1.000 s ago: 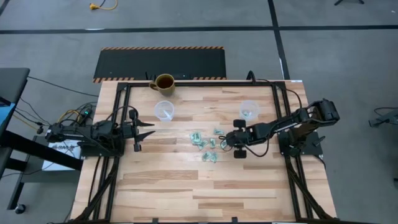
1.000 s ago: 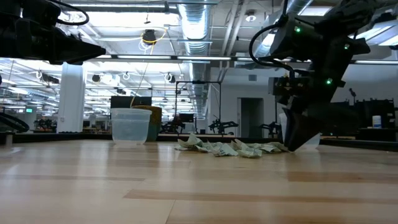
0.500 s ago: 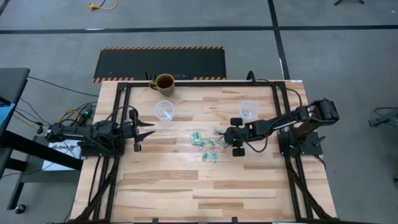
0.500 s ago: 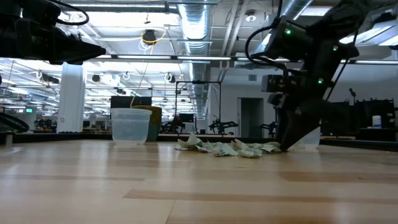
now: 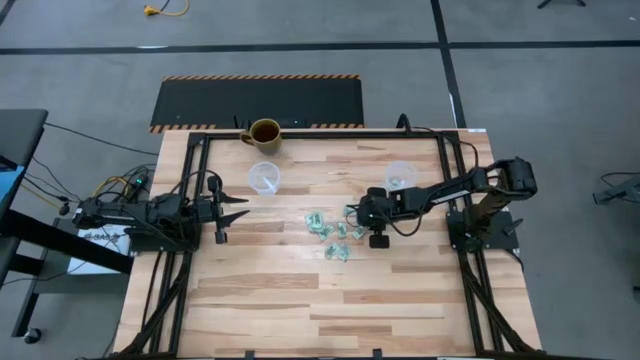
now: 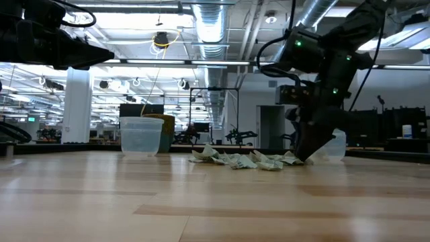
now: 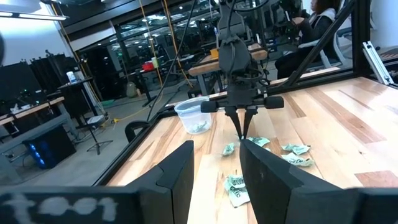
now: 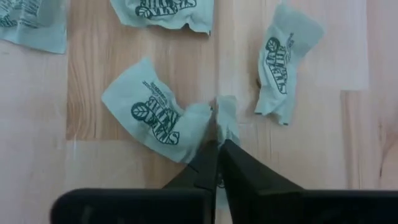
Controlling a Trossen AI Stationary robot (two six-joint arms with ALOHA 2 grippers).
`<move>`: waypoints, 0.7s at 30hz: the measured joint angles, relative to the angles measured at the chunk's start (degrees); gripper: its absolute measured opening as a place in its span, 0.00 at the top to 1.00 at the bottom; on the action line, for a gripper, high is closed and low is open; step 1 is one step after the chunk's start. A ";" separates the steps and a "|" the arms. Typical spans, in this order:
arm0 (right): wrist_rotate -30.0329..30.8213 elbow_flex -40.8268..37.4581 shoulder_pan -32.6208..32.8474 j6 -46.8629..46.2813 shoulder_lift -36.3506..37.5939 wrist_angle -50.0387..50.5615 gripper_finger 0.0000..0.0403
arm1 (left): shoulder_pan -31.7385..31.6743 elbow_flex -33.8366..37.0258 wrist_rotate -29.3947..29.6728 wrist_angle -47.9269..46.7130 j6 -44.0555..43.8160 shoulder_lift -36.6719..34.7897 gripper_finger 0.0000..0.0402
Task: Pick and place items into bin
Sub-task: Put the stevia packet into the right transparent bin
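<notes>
Several light-green and white crinkly wrapped pieces lie flat on the wood at mid-table; they also show in the low view as wrapped pieces. My right gripper stands at the right edge of that scatter, pointing down, shut on one wrapped piece. My left gripper waits open above the left part of the table, level, pointing toward the pieces. The right clear cup holds a few green pieces. My right gripper pinches one wrapped piece around its middle, between the two fingertips. The fingers come from above, pointing down. Another piece lies flat on the table beside the fingers.
A second clear cup stands far-left of the pieces and a brown mug at the far edge. Black frame rails run along the table's sides. The near half of the table is bare wood.
My right gripper has moved toward the table's left and slightly toward the far edge, staying low over the wood, and has come in at the right edge of the scattered pieces. The left arm has kept still.
</notes>
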State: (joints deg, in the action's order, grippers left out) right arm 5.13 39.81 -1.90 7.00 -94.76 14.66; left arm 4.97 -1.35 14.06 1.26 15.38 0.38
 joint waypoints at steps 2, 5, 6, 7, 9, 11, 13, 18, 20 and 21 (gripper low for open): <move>0.24 -0.34 0.50 -1.20 1.00 -0.02 0.98 | 0.00 -0.02 0.00 0.00 0.26 -0.02 0.70; 1.72 -0.90 1.45 -2.57 4.17 1.74 0.97 | 0.00 -0.01 0.00 0.00 -0.07 -0.01 0.70; 2.58 -1.13 1.91 -2.71 5.22 2.88 0.98 | 0.01 0.00 0.02 0.00 -0.07 0.00 0.70; 3.75 -1.27 2.34 -2.87 6.29 3.76 0.99 | 0.00 0.00 0.00 0.00 0.03 -0.01 0.70; 7.88 -1.16 3.28 -3.78 8.88 4.27 0.99 | 0.00 0.00 0.01 0.00 0.28 -0.02 0.70; 13.54 -0.95 4.25 -5.74 11.25 6.10 0.99 | 0.00 0.00 -0.01 0.00 0.08 -0.02 0.70; 18.99 -1.09 4.97 -7.70 13.52 8.83 1.00 | 0.01 -0.02 -0.02 0.00 -0.07 -0.01 0.70; 32.69 -1.02 6.85 -15.50 19.03 13.58 1.00 | 0.01 -0.01 -0.02 0.00 0.14 -0.01 0.70; 37.72 -1.02 7.45 -18.69 20.85 15.73 1.00 | 0.00 0.00 0.00 0.00 -0.07 -0.01 0.70; 39.95 -0.95 7.69 -20.10 21.60 16.49 1.00 | 0.02 -0.01 -0.02 0.00 -0.03 -0.02 0.70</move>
State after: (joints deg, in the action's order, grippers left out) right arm 45.09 38.85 5.80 -13.10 -73.17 31.15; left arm 4.99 -1.35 14.04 1.26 15.35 0.37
